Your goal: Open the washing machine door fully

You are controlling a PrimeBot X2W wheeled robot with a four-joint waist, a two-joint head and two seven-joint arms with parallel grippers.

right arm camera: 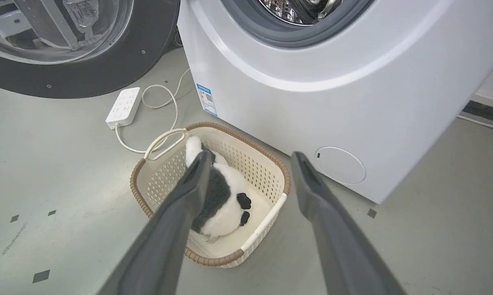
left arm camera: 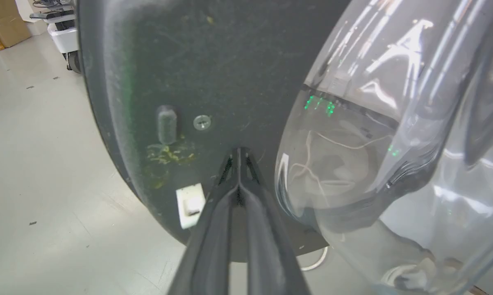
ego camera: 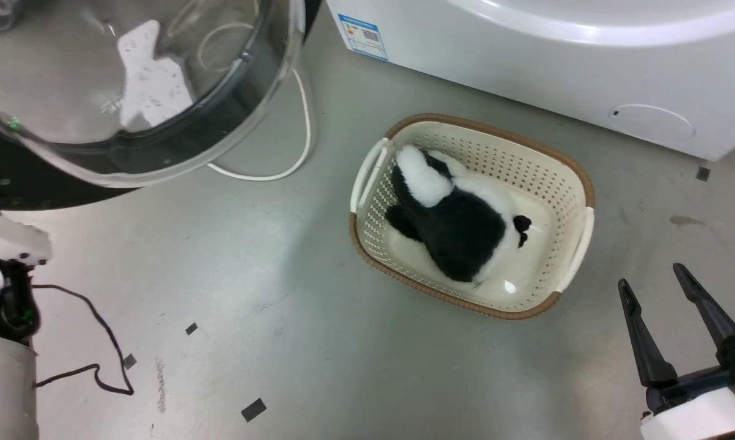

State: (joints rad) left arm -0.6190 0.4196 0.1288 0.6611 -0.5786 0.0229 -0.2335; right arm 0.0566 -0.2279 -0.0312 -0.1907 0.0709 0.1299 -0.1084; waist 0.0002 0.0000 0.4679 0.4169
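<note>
The washing machine door (ego camera: 129,91) stands swung out at the head view's upper left, clear glass bowl bulging from its black rim. In the left wrist view my left gripper (left arm camera: 239,152) is shut, its tips against the door's dark inner rim (left arm camera: 197,73) beside the glass bowl (left arm camera: 394,143). The white washing machine (ego camera: 556,61) sits at the upper right, with a blue label (ego camera: 363,35) at its corner. In the right wrist view its grey-ringed drum opening (right arm camera: 295,20) is uncovered and the door (right arm camera: 66,49) hangs to the left. My right gripper (ego camera: 651,275) is open, low at the right, holding nothing.
A cream perforated basket (ego camera: 563,177) holding a black-and-white plush toy (ego camera: 459,214) stands on the floor before the machine. A white power strip (right arm camera: 123,105) and its cord (ego camera: 306,122) lie under the door. A thin black cable (ego camera: 98,342) trails by my left arm.
</note>
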